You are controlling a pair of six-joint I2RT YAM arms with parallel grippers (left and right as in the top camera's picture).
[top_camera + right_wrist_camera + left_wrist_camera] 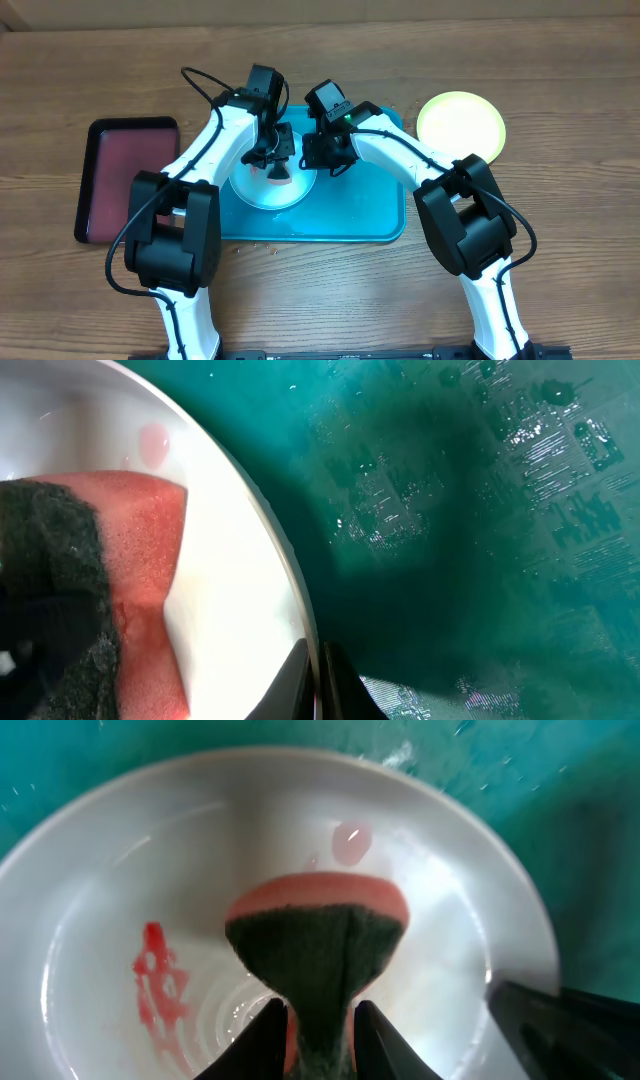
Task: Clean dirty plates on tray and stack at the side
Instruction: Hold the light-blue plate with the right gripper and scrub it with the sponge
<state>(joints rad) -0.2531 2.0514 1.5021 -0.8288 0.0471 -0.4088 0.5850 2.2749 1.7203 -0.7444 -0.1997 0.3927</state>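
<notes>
This looks to me like a robot lab bench. My left arm (215, 145) and right arm (400, 155) stand at the front edge of a plain wood table (560, 60). A black cable (192, 80) loops from one. The dishes are all plastic: teal tray (370, 215), red tray (125, 180), white plate (250, 195), yellow plate (460, 125), with one sponge (320, 950).

**Wooden table with two trays and one plate**

The wooden table (560, 60) carries the large teal-blue tray (370, 215) in the middle. A dark red tray (125, 175) with a black rim lies to its left, apart from it. A yellow-green plate (460, 125) lies just beside the teal tray's far right corner.
</notes>
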